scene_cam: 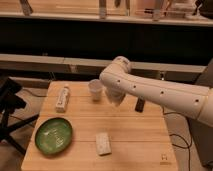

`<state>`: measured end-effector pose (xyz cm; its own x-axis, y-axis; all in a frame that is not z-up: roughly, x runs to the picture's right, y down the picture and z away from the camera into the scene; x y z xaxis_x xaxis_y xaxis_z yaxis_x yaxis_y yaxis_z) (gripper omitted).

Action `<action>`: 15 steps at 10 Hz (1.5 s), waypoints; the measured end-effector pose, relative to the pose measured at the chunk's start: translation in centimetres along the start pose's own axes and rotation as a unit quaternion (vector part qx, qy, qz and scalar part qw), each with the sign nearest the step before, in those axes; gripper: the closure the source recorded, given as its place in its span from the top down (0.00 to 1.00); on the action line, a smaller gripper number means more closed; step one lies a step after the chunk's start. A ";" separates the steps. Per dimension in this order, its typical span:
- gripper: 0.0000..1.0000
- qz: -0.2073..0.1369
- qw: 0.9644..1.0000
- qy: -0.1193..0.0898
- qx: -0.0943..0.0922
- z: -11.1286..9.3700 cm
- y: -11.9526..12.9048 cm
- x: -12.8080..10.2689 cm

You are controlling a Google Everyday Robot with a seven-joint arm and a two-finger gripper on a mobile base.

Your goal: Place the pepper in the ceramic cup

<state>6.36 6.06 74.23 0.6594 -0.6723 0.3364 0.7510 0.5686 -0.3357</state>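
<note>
Cup position is what your next move turns on: the ceramic cup (95,89) stands upright on the wooden table (135,142), just left of the gripper (115,99), which hangs low under the bent white arm (155,91). You cannot tell from here whether the pepper is in its grasp; no pepper shows anywhere. The cup looks pale, smooth and slightly tapered. A white bottle (62,97) lies farther left, a green plate (52,135) nearer the front, a black block (140,104) to the right.

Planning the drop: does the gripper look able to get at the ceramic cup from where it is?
Probably yes. The gripper hangs just right of the ceramic cup, with nothing visible between them and the cup's mouth uncovered.
</note>
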 end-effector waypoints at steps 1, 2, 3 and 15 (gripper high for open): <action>0.01 -0.006 1.000 0.000 0.003 -0.2 -0.7 -0.1; 0.01 -0.014 1.000 -0.001 0.003 -0.4 -1.5 -0.5; 0.01 -0.024 1.000 -0.001 0.005 -0.6 -2.5 -0.9; 0.01 -0.044 0.999 -0.001 0.006 -1.6 -4.9 0.4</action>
<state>2.87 2.25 74.56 0.5914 -0.7186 0.3659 0.8061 0.5134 -0.2944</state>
